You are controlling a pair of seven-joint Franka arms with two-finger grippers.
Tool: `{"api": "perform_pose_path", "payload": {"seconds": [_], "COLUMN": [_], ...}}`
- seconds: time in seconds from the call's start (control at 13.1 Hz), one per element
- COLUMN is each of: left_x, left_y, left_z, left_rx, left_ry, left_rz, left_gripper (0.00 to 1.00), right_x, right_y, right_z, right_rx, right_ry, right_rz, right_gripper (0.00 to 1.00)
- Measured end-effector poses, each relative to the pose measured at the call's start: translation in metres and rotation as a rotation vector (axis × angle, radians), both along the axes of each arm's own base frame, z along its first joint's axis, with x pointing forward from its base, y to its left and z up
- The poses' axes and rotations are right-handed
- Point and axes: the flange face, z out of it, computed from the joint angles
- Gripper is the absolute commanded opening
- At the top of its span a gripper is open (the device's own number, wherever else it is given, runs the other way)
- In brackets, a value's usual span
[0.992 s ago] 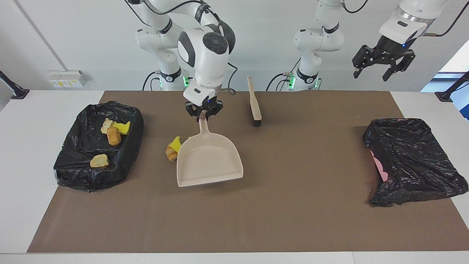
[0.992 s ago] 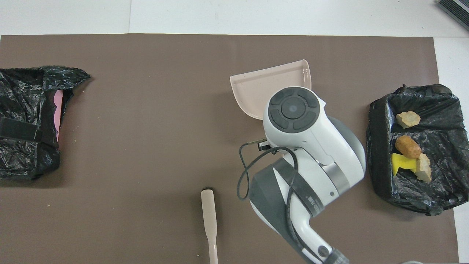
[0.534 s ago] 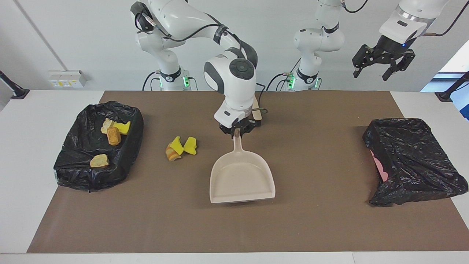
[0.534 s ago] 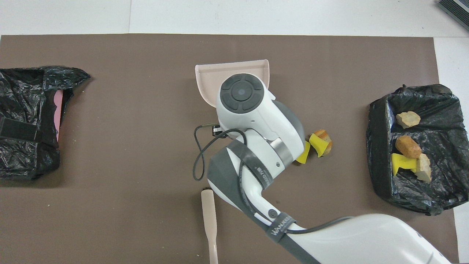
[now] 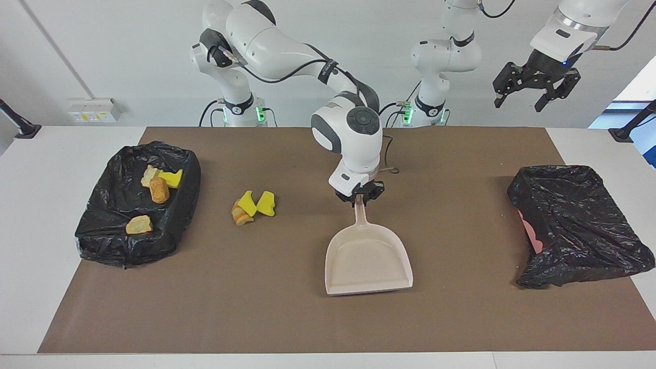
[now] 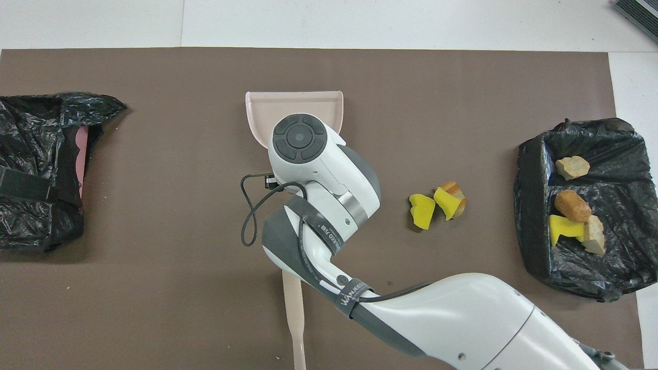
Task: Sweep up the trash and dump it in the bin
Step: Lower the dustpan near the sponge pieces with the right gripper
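Robotics lab: two white arms bolted at white table, bare wall, brown mat.

The table's middle is blocked by the dustpan and right arm. Bins fill both end edges. Scraps sit between; the farthest edge lies open.
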Motion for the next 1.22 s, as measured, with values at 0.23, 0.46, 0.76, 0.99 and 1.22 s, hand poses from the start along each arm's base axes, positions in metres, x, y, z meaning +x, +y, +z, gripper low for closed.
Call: {"api": "perform_pose_path", "payload": {"seconds": [0.23, 0.46, 0.76, 0.99, 1.22], "left_x": [0.000, 0.000, 0.000, 0.000, 0.000], "left_y": [0.000, 0.000, 0.000, 0.000, 0.000], "left_z": [0.000, 0.000, 0.000, 0.000, 0.000], "left_rx": [0.000, 0.000, 0.000, 0.000, 0.000], "left_ry": [0.001, 0.001, 0.001, 0.001, 0.001], "left_rz": [0.000, 0.000, 0.001, 0.001, 0.001], "left_gripper": [1.00, 1.00, 1.00, 1.00, 1.00], "right_x": [-0.003, -0.001, -0.015, -0.058, -0.127], "right_y": [0.006, 0.004, -0.002, -0.008, -0.010], "right_z": [-0.015, -0.011, 0.031, 0.077, 0.110], "right_rx": [-0.003, -0.001, -0.009, -0.016, -0.025], "right_ry": [0.013, 0.005, -0.027, -0.012, 0.024], "right_rz": [0.009, 0.006, 0.013, 0.025, 0.053], "right_gripper": [0.80, 1.00, 1.00, 1.00, 1.00]}}
